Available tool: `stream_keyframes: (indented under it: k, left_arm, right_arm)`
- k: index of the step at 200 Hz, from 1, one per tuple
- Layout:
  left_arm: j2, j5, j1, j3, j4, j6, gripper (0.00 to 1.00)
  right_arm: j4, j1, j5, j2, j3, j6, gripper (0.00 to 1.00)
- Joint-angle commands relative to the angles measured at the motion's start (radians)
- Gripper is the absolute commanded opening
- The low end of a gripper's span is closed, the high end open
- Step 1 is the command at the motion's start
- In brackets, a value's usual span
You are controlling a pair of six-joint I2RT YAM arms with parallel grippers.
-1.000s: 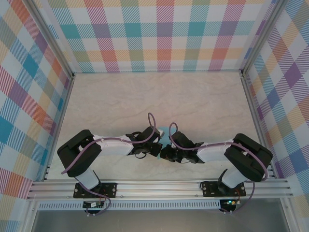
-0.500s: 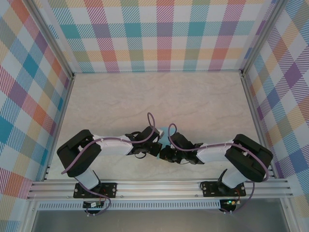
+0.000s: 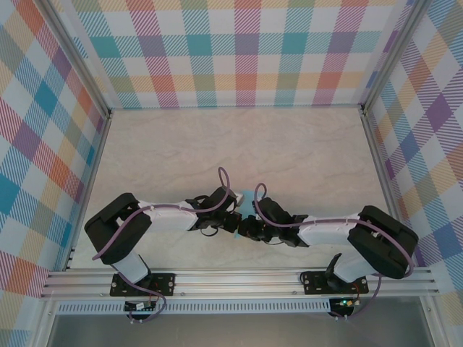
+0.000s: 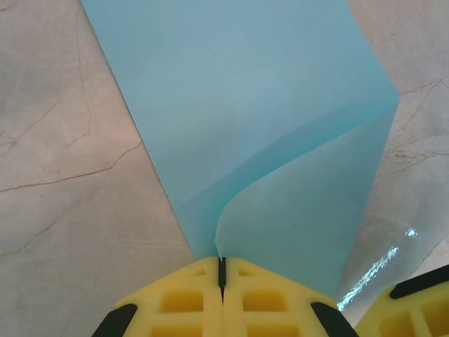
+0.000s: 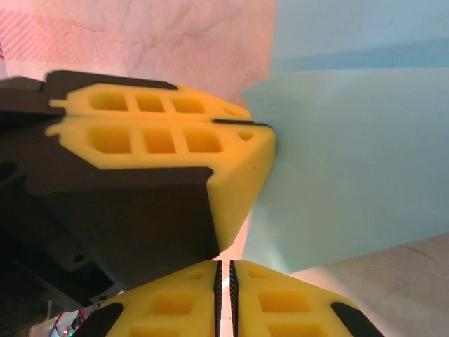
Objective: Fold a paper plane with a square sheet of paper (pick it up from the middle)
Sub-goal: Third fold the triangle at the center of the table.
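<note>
1. Turquoise, thin square sheet of paper (image 4: 238,105) lies half folded on the marble-patterned bench (image 4: 63,140), between both arms.
2. Left tool (image 4: 221,270) is clamped on the raised flap's edge.
3. Right tool (image 5: 224,270) has jaws nearly together beside the sheet; we cannot tell whether it grips.
4. We judge it light, limp and easily creased, so we would pinch at edges and press gently.

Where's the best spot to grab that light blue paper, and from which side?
Grip the lifted edge of the square sheet of paper, where a flap curls up off the table, coming in low from the left arm's side. The rest seems to lie flat, with no edge to pinch. The left gripper is shut on that very spot.
</note>
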Motion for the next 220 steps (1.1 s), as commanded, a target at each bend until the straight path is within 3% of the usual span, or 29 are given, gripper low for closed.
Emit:
stream_keyframes:
  k: [1, 115, 158, 220]
  left_arm:
    - [0.017, -0.003, 0.022, -0.036, -0.052, -0.014, 0.0]
    - [0.029, 0.013, 0.032, -0.036, -0.048, -0.012, 0.0]
    - [0.023, 0.013, 0.031, -0.039, -0.052, -0.014, 0.0]
    - [0.027, 0.022, 0.033, -0.034, -0.052, -0.015, 0.0]
  right_arm:
    - [0.041, 0.012, 0.0, 0.034, 0.021, 0.013, 0.14]
    - [0.072, 0.026, -0.016, 0.069, 0.044, 0.009, 0.14]
    - [0.036, 0.028, 0.015, 0.013, 0.028, -0.007, 0.14]
    - [0.089, 0.036, 0.013, 0.082, 0.035, 0.005, 0.14]
